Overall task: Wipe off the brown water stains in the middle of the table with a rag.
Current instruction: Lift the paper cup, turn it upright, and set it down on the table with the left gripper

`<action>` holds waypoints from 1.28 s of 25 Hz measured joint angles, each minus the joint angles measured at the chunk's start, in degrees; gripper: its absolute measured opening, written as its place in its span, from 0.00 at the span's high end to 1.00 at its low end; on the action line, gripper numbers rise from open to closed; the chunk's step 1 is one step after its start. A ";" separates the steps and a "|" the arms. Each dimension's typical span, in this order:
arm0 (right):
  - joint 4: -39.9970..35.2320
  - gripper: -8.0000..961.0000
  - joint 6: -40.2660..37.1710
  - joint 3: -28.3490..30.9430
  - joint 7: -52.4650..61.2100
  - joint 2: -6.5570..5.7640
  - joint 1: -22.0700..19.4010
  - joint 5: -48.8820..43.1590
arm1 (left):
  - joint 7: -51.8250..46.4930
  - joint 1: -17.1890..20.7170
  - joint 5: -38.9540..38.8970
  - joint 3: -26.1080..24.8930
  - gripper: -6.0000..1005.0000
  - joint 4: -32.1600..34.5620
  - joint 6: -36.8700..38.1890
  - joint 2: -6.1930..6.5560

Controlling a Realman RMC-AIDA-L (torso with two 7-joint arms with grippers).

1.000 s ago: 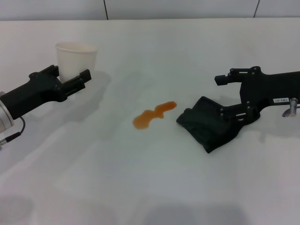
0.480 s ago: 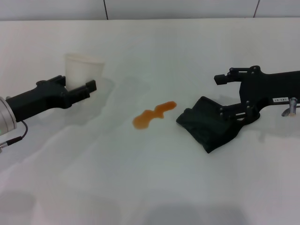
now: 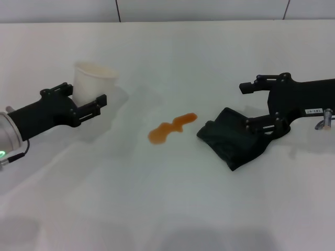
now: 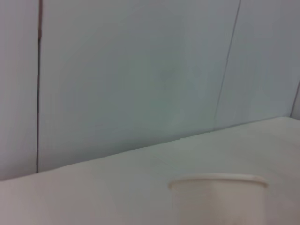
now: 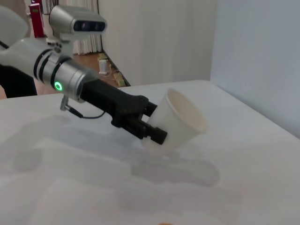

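The brown water stains (image 3: 170, 128) lie as a wavy orange-brown puddle in the middle of the white table (image 3: 172, 209). The dark rag (image 3: 234, 140) lies crumpled just to their right, apart from them. My right gripper (image 3: 255, 106) is open over the rag's right edge, and its lower finger (image 3: 264, 126) hovers above the cloth. My left gripper (image 3: 82, 99) is at the left, shut on a white paper cup (image 3: 94, 82) that it holds tilted. The right wrist view shows that gripper (image 5: 151, 129) and the cup (image 5: 182, 123). The cup's rim (image 4: 218, 182) shows in the left wrist view.
A pale wall (image 3: 199, 9) runs along the table's far edge. In the right wrist view, a room with a curtain and floor items (image 5: 103, 65) lies beyond the table.
My left gripper has moved down a little with the paper cup, which now sits lower and tilted. The right gripper, rag and stain have not moved.
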 joint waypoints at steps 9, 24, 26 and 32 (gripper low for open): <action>0.01 0.12 0.02 0.00 -0.25 -0.01 -0.62 0.20 | 6.41 1.31 -1.92 -0.04 0.30 6.33 -6.04 -0.08; -0.07 0.12 -0.59 0.00 -0.72 -0.01 -0.86 0.88 | 11.37 3.71 -4.00 -0.13 0.30 7.88 -6.43 -0.23; -0.07 0.12 -0.73 0.00 -0.73 -0.01 -0.86 0.92 | 11.79 3.73 -4.01 -0.11 0.30 7.88 -6.92 -0.23; -0.05 0.12 -0.79 0.00 -0.72 -0.01 -0.91 1.00 | 11.98 3.99 -3.91 -0.04 0.30 7.94 -8.53 -0.21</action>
